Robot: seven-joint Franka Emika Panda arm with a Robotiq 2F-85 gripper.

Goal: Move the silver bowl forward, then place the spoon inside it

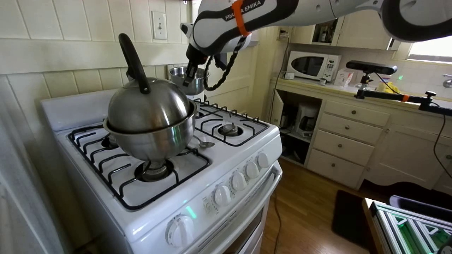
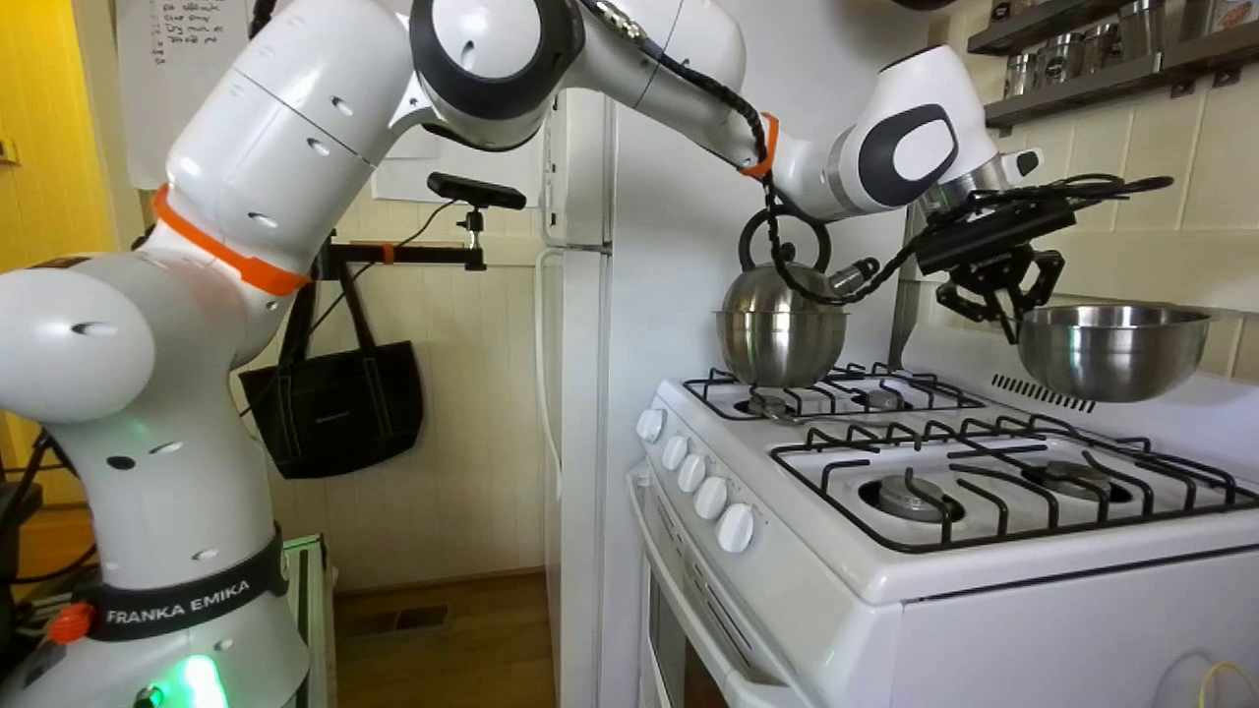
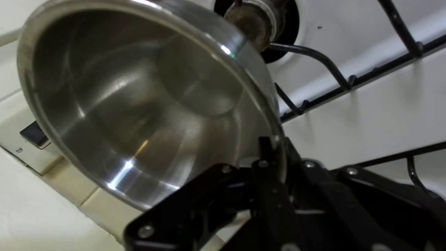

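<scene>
I have the silver bowl [image 2: 1111,354] pinched in my gripper [image 3: 277,148]: the wrist view shows the jaws clamped across its rim, one inside the wall, one outside. It hangs out from my gripper toward the back panel [image 1: 77,110] of the stove [image 2: 1062,629]; as I judge from both exterior views, it is clear of the grate [image 3: 400,27], and a burner [image 3: 256,22] shows below, past its rim.

The coming move turns on direction: the knobs [image 1: 238,181] and the front burner [image 2: 897,499] lie down and away from my gripper, opposite the side where the bowl hangs. I read "forward" as that way (the sentence could mean otherwise, so I'd go slowly). Being round, the bowl has no long axis to line up. The spoon [image 1: 205,143] has one: it lies well below my gripper, toward the knobs and the kettle [image 1: 150,104], its scoop end roughly facing the knobs, part of its handle hidden. With a single gripper, I expect to set the bowl down first.

The bowl is thin, bright, smooth steel with curving walls and a flat round base; pinched at one edge, it may pivot. The kettle, well apart from my gripper, is a brushed-steel dome under a black handle, seated in a wider steel bowl [image 1: 155,144]. The spoon looks like shiny metal, low and thin, so likely fiddly to pick up.
</scene>
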